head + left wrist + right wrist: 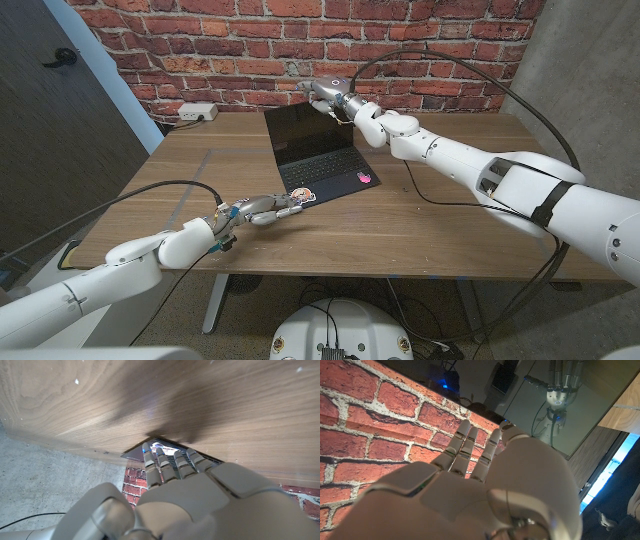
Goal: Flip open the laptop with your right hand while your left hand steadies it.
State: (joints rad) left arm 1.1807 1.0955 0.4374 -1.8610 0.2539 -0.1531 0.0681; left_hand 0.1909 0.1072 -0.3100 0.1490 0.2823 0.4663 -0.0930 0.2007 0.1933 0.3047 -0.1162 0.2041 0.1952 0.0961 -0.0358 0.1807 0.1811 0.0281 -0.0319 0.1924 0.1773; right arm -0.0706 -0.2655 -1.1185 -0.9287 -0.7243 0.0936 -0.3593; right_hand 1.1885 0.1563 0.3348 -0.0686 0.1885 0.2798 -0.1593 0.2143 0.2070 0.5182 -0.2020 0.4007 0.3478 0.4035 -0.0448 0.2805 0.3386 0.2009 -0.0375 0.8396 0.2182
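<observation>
One laptop (318, 160) stands open at frame centre on your counter (420, 225); left hand (268, 209) fingers press its front corner, right hand (330, 94) fingers lie straight behind the lid's top edge, holding nothing.

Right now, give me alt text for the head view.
An open laptop sits on a wooden table before a brick wall. The right hand is at the screen's top edge; the left hand rests on the laptop's front corner.

Glossy laptop screen (300, 128), wooden table (420, 225)
</observation>
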